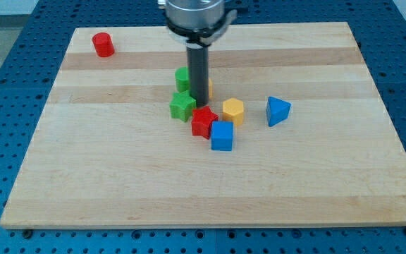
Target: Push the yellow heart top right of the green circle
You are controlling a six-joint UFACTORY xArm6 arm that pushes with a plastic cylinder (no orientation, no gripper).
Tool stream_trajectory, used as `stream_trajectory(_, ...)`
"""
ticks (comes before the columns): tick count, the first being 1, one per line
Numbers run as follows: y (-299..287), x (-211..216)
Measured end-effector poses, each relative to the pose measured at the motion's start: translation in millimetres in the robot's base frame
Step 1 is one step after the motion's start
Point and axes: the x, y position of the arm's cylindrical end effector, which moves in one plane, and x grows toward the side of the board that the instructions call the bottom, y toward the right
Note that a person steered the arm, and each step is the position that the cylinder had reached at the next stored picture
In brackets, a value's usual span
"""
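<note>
Camera view: yellow heart [209, 87] behind my tip [198, 104].

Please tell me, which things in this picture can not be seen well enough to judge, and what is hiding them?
- Yellow heart, camera view: only a yellow sliver shows right of the rod; its shape cannot be confirmed.
- Green circle, camera view: the rod covers its right part.
- My tip, camera view: it ends among the green star and red star; contact cannot be judged.
- Arm above the rod: cut off by the view's top edge.
</note>
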Motion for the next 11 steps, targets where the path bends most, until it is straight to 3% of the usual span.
stream_trajectory(1, -20, -8)
stream_trajectory(3, -5, -20)
stream_trajectory(7, 34, -18)
stream_trajectory(10, 45, 9)
stream_trajectory(11, 53, -4)
